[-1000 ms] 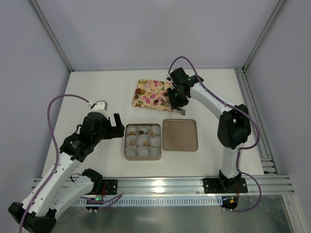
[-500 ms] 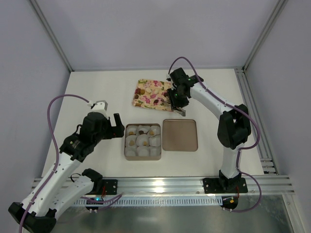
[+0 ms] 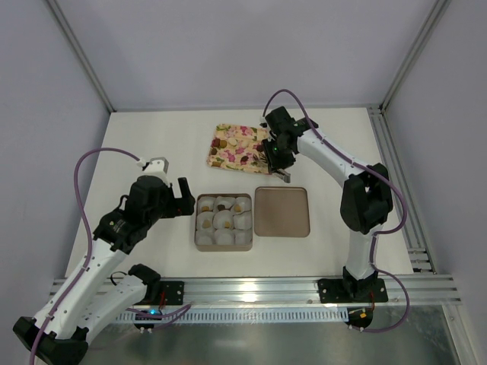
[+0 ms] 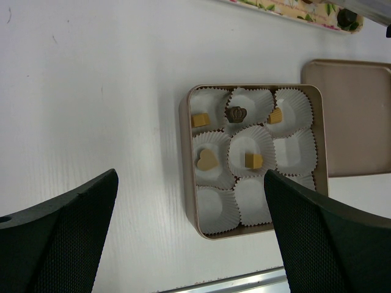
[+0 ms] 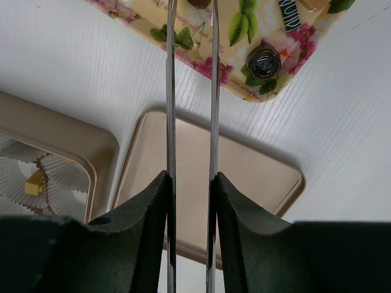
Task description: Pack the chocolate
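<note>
Right fingers (image 5: 170, 91): narrowly apart, straddling dark brown round bonbon (image 5: 198, 2) at frame top, on flower-print rectangular tray (image 5: 241, 27); grip unconfirmable; left fingers (image 4: 67, 238) wide apart, farther

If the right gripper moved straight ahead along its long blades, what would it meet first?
The right gripper would most likely meet the dark chocolate on the flowered tray, right at its blade tips; depth is unclear.

box (image 4: 186, 165) left of lid (image 3: 281, 211) | tray (image 3: 228, 158) behind both | chocolates (image 4: 206, 160) in box, on tray
</note>
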You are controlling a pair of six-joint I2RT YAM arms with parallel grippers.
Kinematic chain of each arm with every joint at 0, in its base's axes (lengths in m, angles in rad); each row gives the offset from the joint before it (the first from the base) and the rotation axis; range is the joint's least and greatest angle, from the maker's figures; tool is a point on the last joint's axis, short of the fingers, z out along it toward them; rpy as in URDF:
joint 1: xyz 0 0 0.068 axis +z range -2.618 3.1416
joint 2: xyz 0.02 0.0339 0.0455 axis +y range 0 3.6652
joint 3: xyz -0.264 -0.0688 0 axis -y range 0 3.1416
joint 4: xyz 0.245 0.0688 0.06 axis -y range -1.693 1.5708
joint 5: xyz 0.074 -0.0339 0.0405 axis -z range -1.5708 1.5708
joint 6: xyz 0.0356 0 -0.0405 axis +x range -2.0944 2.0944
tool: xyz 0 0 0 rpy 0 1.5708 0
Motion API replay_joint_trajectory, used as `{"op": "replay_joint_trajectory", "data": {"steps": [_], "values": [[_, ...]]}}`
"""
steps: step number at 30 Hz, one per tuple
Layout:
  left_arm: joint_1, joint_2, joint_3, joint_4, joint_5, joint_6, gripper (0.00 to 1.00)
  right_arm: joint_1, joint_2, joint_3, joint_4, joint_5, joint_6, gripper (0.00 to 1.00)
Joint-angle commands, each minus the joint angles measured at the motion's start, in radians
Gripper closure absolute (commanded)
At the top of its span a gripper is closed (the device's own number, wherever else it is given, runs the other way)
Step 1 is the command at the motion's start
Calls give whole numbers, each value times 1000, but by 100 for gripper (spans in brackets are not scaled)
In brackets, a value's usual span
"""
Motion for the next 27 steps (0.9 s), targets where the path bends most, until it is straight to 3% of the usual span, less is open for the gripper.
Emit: {"op": "replay_joint_trajectory", "data": {"steps": [1, 27], "values": [[4, -13, -3, 9, -5, 4, 0, 4, -67, 41, -9, 7, 8, 65], [4, -14, -3, 9, -7, 3, 0, 4, -145, 69, -15, 1, 32, 67]]}}
